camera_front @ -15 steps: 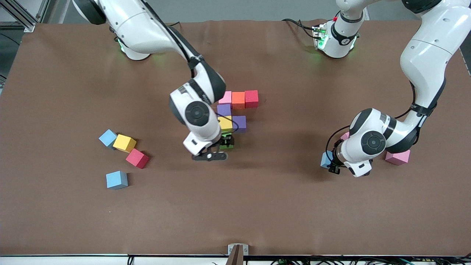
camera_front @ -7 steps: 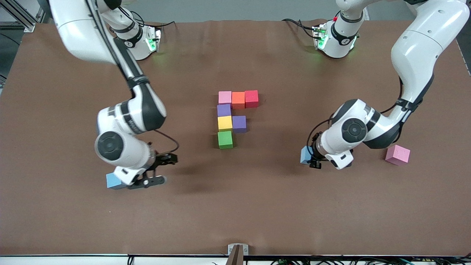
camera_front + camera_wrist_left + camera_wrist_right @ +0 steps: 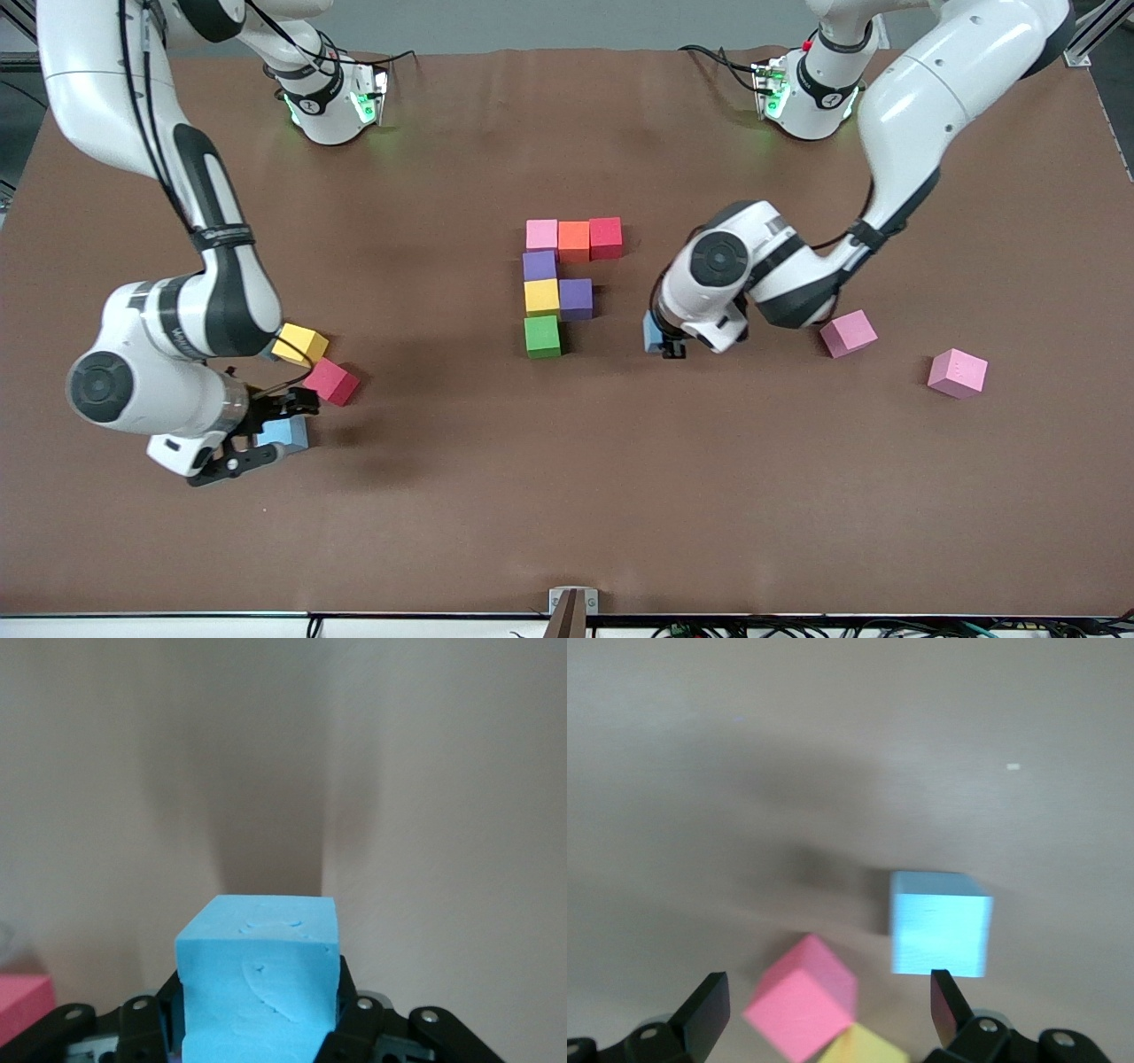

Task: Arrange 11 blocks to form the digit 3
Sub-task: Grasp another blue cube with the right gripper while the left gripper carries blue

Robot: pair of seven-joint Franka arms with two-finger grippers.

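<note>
On the brown desk [image 3: 567, 496] we see the unfinished digit 3 [image 3: 567, 283] made of touching matte foam cubes: a pink cube [image 3: 541, 234], an orange cube [image 3: 573, 240] and a red cube [image 3: 606, 237] form the bar farthest from the front camera, a purple cube [image 3: 539, 265], a yellow cube [image 3: 541, 297] and a green cube [image 3: 542, 336] run down from the pink one toward the camera, and a second purple cube [image 3: 577, 298] sits beside the yellow one toward the left arm's end. Our left gripper [image 3: 666, 341] is clamped on a light blue foam cube [image 3: 259, 983], which it holds over bare desk near the green cube, toward the left arm's end. Two more pink cubes lie loose toward that end, one [image 3: 848, 333] just beside the left arm's wrist and one [image 3: 957, 373] well apart from it. Our right gripper [image 3: 261, 434] hangs with its fingers [image 3: 709, 1010] spread apart over another light blue cube [image 3: 939, 923], which rests on the desk at the right arm's end. Beside that cube, slightly farther from the camera, lie a loose red cube [image 3: 331, 381] and a loose yellow cube [image 3: 299, 345], touching at a corner.
</note>
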